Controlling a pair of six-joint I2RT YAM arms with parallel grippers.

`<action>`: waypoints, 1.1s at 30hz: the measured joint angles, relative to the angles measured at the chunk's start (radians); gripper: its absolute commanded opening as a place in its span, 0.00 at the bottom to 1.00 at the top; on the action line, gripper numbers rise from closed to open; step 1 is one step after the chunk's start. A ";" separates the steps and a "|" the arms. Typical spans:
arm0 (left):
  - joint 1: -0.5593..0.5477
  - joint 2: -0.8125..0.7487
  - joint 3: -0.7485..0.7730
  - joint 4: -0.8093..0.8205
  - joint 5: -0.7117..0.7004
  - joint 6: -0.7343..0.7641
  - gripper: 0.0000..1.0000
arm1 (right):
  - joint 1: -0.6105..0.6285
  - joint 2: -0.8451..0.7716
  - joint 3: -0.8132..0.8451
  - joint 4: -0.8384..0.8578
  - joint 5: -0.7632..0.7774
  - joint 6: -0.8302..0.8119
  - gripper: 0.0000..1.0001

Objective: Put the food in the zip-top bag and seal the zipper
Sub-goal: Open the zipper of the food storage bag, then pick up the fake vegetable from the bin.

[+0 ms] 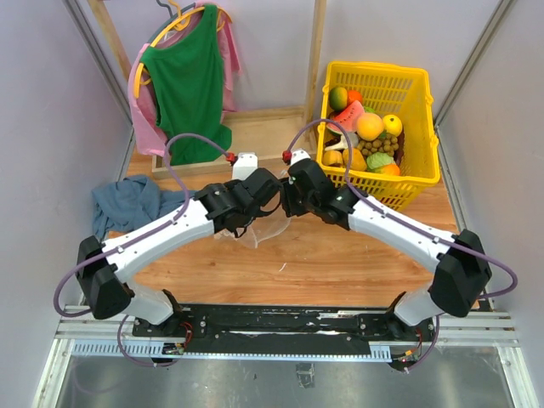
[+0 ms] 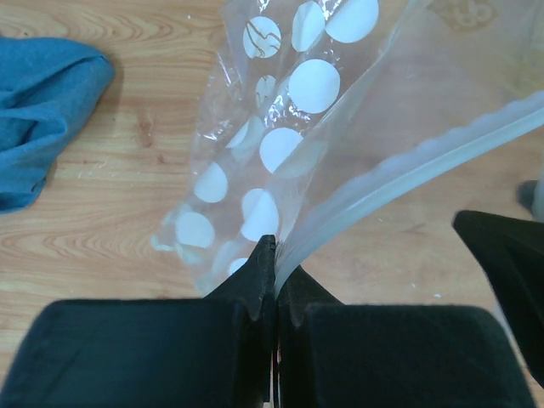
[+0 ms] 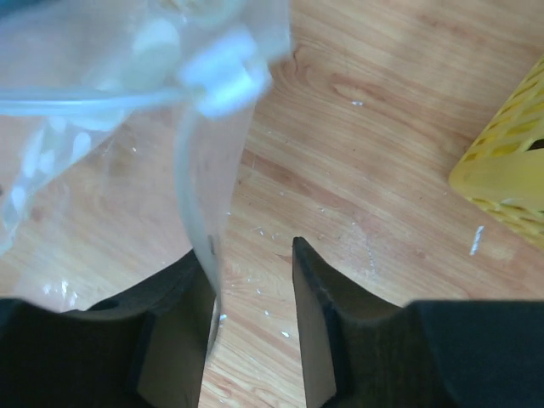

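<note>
Opening step: bag [image 2: 280,110] is held mid-tabletop, left tool [image 2: 274,255] pinched on its zipper [image 2: 425,174], right tool [image 3: 251,255] spread, film seemingly between. The food [image 1: 370,127] is kept in the far-right-corner basket [image 1: 421,170]; a second grip is needed next.

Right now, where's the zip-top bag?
Top view, table centre: the zip-top bag is pinched by the left gripper, between blue cloth and yellow basket.

Zip-top bag [image 1: 257,229] centre — cloth [image 1: 127,204] left, basket [image 1: 422,166] right.

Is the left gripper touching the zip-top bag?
Touching. Left wrist view shows the left gripper shut on the zip-top bag at its mouth edge.
</note>
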 measured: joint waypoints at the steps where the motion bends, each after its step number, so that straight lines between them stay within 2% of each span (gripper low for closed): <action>1: 0.000 0.016 0.001 -0.001 0.000 -0.006 0.00 | -0.002 -0.016 0.000 0.000 -0.010 -0.008 0.48; 9: 0.001 0.074 0.041 -0.020 -0.003 -0.023 0.00 | -0.092 -0.159 0.030 -0.031 -0.071 -0.076 0.69; 13: 0.011 0.074 0.057 -0.015 -0.004 -0.013 0.00 | -0.188 -0.196 0.092 -0.071 -0.089 -0.100 0.74; 20: 0.042 0.076 0.064 0.006 -0.001 0.020 0.00 | -0.387 -0.172 0.215 -0.134 -0.115 -0.117 0.85; 27: 0.055 0.088 0.068 0.029 0.011 0.042 0.00 | -0.546 -0.044 0.312 -0.156 -0.115 -0.165 0.88; 33: 0.060 0.099 0.074 0.044 0.027 0.061 0.00 | -0.603 0.116 0.377 -0.176 -0.120 -0.255 0.85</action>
